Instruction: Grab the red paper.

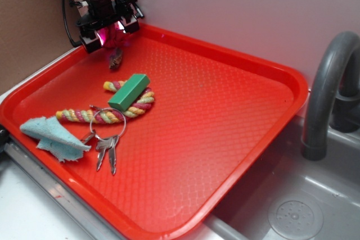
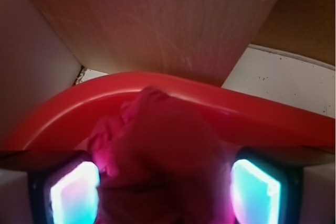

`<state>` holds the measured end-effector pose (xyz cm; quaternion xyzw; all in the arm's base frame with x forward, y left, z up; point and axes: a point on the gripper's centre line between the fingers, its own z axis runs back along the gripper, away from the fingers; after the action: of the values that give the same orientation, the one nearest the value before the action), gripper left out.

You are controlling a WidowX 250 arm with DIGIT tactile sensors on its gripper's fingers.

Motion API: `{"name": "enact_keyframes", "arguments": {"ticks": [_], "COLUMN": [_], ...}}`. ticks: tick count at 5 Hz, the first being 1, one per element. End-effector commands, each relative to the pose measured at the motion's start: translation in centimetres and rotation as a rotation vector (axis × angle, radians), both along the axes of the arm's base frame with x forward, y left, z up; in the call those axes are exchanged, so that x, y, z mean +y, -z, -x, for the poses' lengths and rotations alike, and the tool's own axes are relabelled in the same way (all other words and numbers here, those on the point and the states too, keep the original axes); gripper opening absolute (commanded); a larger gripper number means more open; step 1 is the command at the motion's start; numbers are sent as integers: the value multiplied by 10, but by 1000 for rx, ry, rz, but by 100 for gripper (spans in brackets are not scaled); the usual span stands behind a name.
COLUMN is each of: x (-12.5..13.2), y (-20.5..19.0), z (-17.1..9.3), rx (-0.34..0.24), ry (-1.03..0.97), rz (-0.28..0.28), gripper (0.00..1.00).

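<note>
The red paper point(image 1: 117, 34), a dark red wrinkly wad, sits between the fingers of my gripper point(image 1: 111, 35) over the back left corner of the red tray point(image 1: 236, 60). In the wrist view the red paper point(image 2: 163, 150) fills the whole gap of the gripper point(image 2: 165, 195). It presses against the glowing pads point(image 2: 73, 192) on both sides, so the gripper is shut on it. The tray's rim point(image 2: 262, 119) curves behind the wad.
A small brown lump point(image 1: 116, 59) lies just in front of the gripper. Further forward on the tray are a green block point(image 1: 129, 91) on a braided rope point(image 1: 84, 116), a key ring point(image 1: 107, 144) and a light blue cloth point(image 1: 50, 136). A grey faucet point(image 1: 326, 82) and sink point(image 1: 292, 212) stand to the right.
</note>
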<state>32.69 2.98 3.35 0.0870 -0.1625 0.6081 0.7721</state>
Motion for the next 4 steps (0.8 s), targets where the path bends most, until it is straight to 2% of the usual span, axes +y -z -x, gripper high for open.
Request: {"name": "enact_keyframes", "arguments": {"ticks": [1, 2, 3, 4], "x": [-9, -27, -35, -55], "y": [-41, -62, -89, -139], "z": [3, 10, 22, 52], "rx": [-49, -39, -28, -37], "ry": [73, 148, 173, 272], "rz": [-38, -38, 8, 99], "gripper": [0, 0, 0, 0]}}
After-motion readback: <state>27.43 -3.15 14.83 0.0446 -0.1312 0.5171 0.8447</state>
